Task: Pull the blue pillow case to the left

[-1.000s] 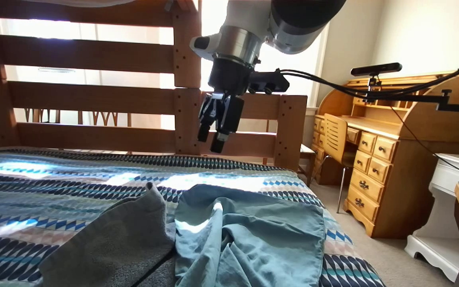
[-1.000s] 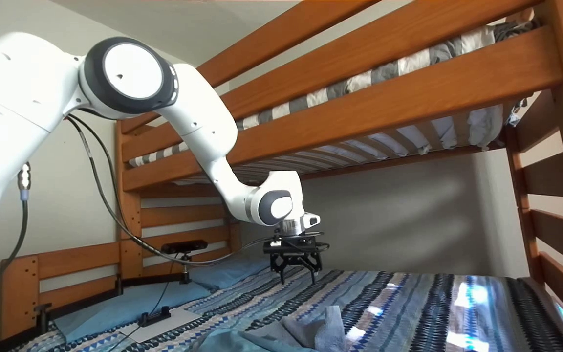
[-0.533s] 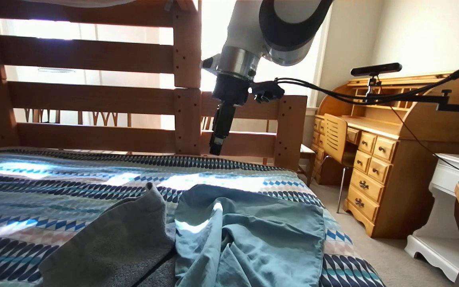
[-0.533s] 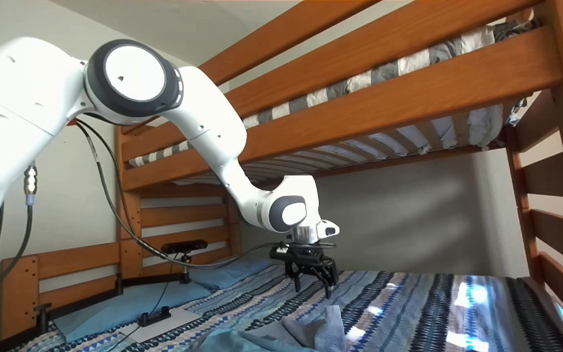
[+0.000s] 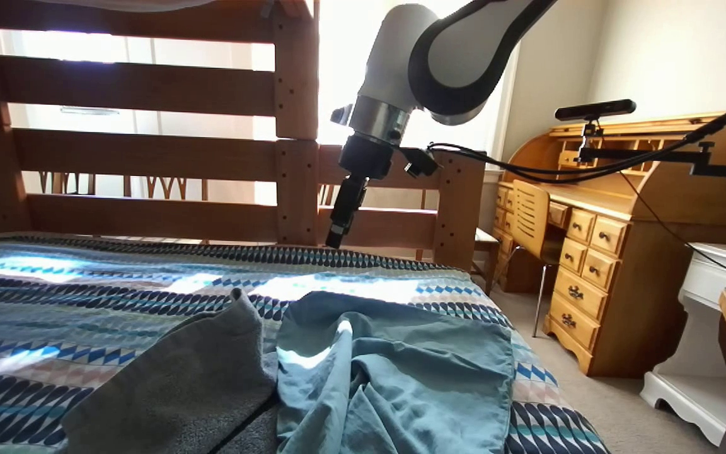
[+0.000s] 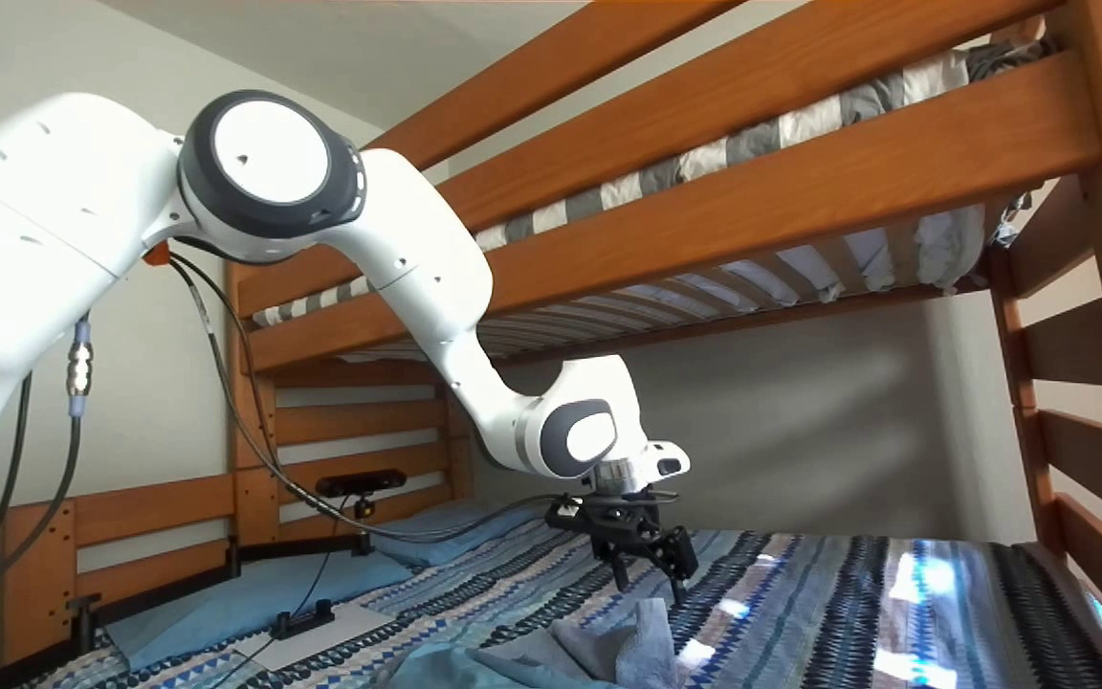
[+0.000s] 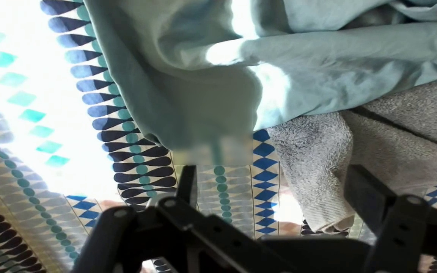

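The blue pillow case (image 5: 426, 372) lies crumpled on the bed in an exterior view, with raised folds. Its edge also shows at the bottom of an exterior view (image 6: 474, 667), and it fills the top of the wrist view (image 7: 203, 87). My gripper (image 7: 275, 185) is open and empty, with its fingers wide apart. The gripper hangs above the bed in both exterior views (image 5: 334, 239) (image 6: 650, 593), apart from the cloth. In the wrist view, the pillow case's near corner lies just beyond the fingers.
A grey towel (image 5: 174, 378) lies beside the pillow case, partly against it; its raised corner (image 7: 317, 170) shows between the fingers. The striped bedspread (image 5: 117, 302) covers the bed. Wooden bed rails (image 5: 149, 214) stand behind the gripper. The upper bunk (image 6: 704, 220) hangs over the bed.
The gripper has moved down and, in an exterior view, to the right. It has turned about its own axis. The pillow case and towel have not moved.
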Controlling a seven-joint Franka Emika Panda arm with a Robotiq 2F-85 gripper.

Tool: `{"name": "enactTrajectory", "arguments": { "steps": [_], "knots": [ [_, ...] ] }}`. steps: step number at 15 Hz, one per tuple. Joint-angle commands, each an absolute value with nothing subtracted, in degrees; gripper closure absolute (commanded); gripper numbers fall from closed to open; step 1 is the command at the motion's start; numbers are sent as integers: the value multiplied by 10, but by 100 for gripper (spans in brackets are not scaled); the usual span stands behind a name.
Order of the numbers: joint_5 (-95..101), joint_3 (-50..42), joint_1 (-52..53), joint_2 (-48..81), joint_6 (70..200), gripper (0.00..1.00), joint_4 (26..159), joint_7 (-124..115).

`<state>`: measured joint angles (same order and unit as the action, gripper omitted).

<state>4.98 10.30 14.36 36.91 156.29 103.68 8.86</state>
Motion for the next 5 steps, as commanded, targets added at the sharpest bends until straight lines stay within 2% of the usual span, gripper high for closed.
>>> {"name": "enactTrajectory", "arguments": {
  "steps": [1, 5],
  "knots": [
    [54, 106, 142, 370, 1561, 0, 1035, 85],
    [54, 106, 142, 370, 1561, 0, 1033, 84]
  ]
}}
